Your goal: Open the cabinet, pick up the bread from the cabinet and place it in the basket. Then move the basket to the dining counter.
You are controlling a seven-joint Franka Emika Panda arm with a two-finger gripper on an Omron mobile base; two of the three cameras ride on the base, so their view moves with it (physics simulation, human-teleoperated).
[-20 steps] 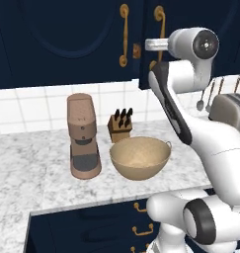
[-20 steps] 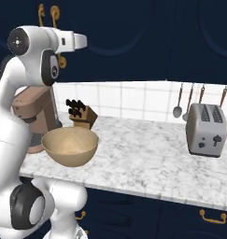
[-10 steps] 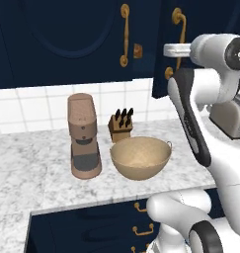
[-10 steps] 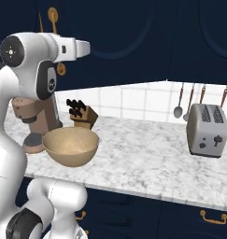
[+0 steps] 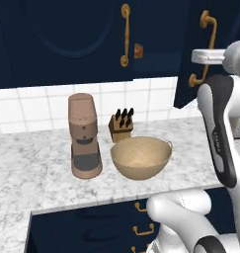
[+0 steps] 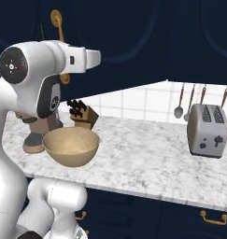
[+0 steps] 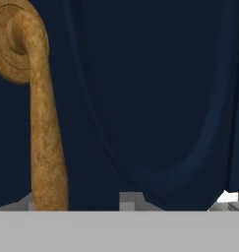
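The right-hand dark navy arched-panel cabinet door [image 5: 210, 54] with its curved brass handle [image 5: 204, 49] has swung further open, drawn outward as the white arm pulled back.

Left base cam: behind arm, looks fwd and down on the marbled white-grey countertop [image 5: 32, 173], mid range. Right base cam: same counter [image 6: 147, 154] from the other side. Both share the wide tan bowl-shaped basket [image 5: 141, 157] [image 6: 71, 146], the brown coffee machine [image 5: 85, 136] and the wooden knife block [image 5: 121, 126] [image 6: 83, 115]. Hand cam: v. close, facing the dark navy arched cabinet door [image 7: 155, 98]; curved brass handle [image 7: 42, 128] between the jaws, at their left side.
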